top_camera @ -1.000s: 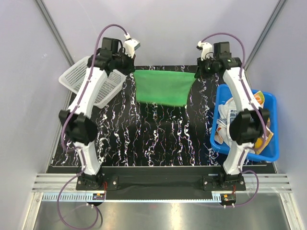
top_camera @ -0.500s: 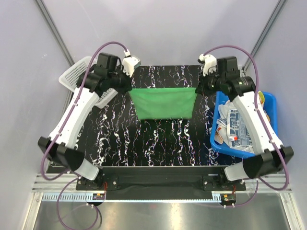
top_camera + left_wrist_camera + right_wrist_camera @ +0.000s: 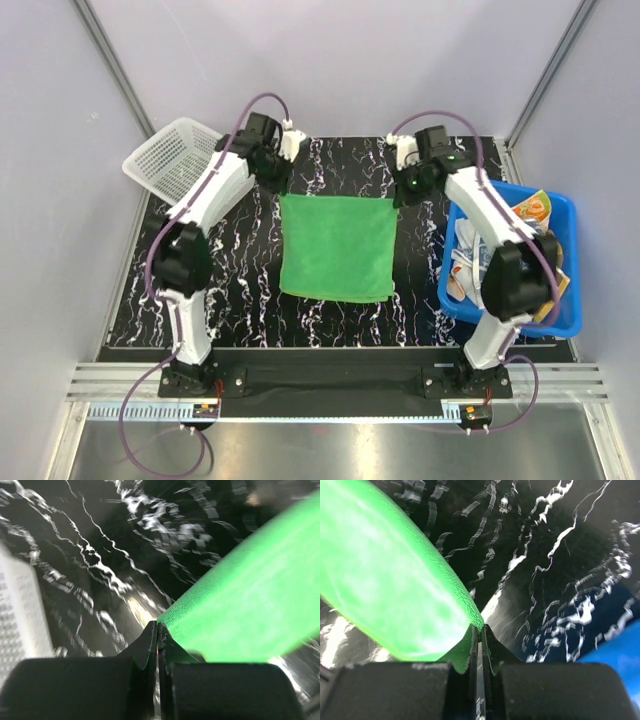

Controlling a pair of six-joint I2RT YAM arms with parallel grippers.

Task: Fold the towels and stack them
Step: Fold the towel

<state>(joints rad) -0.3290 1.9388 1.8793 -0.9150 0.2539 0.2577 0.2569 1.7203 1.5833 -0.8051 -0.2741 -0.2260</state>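
Note:
A plain green towel (image 3: 336,248) hangs from both grippers over the black marbled table (image 3: 240,290), its near edge loose toward the arm bases. My left gripper (image 3: 284,190) is shut on its far left corner, and the left wrist view shows the green towel (image 3: 250,595) pinched at the left gripper (image 3: 159,626). My right gripper (image 3: 397,197) is shut on the far right corner, and in the right wrist view the green towel (image 3: 385,590) ends between the tips of the right gripper (image 3: 481,627). More towels (image 3: 466,268) are bunched in the tub, partly hidden by the right arm.
A blue tub (image 3: 572,300) stands at the table's right edge, right beside the right arm. A white mesh basket (image 3: 170,160) sits tilted at the far left corner, just left of the left arm.
Both arms carried the green towel from hanging at the far edge toward the near side, then lowered. It is still held up by its far corners. Both grips held throughout.

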